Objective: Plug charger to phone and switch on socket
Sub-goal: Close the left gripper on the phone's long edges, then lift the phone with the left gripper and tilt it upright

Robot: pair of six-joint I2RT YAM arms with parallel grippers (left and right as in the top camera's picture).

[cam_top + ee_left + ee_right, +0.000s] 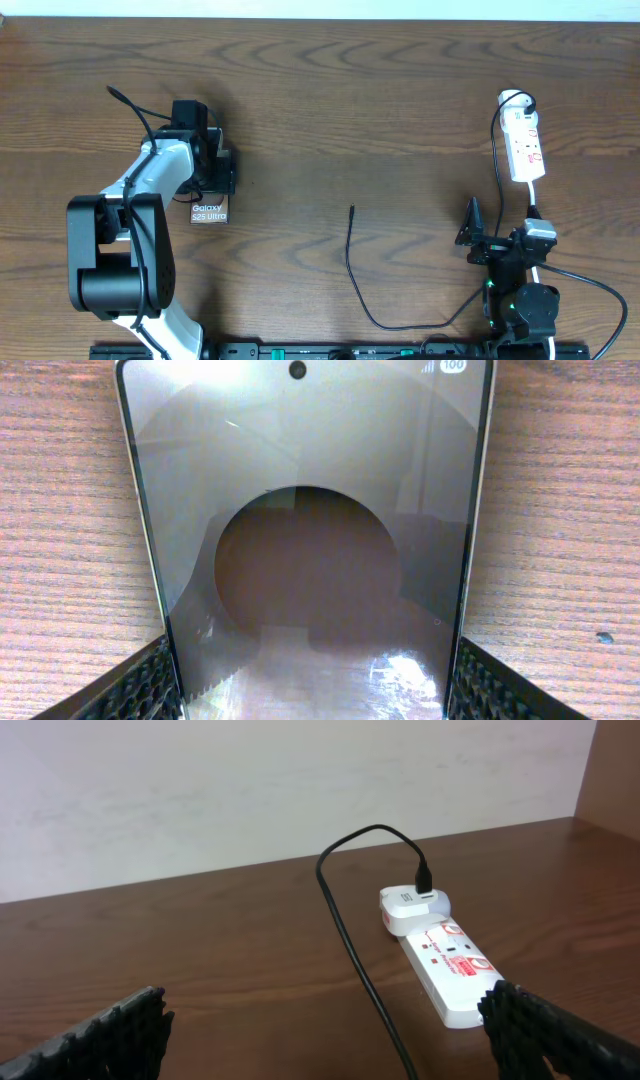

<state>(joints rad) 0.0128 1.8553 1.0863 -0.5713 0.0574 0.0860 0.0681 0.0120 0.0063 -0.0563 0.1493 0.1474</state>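
From overhead, the whole dark wood-grain worktop [330, 90] shows, with a pale strip of wall along its far edge. The phone [210, 211] lies at the left, its long axis running from far to near. Only its near end, with the white lettering, shows clear of the left hand [213, 186]. The charger [352, 250] lies mid-worktop, well apart from the phone, its plug tip pointing to the far edge. The socket [525, 145] lies far right, also lengthwise far to near, and the right hand [472, 235] hangs near its white lead. The left wrist view alone shows the grip. The phone [310, 560] fills the frame, its camera hole at the top, and the left hand [312, 650] is clamped on its two long edges. The right wrist view shows the right hand [325, 1000] with its fingers [120, 1035] wide apart. Beyond it lies the socket [450, 970], red-marked, with a white adapter [415, 908] at its far end where the charger [350, 935] loops out before a pale wall.
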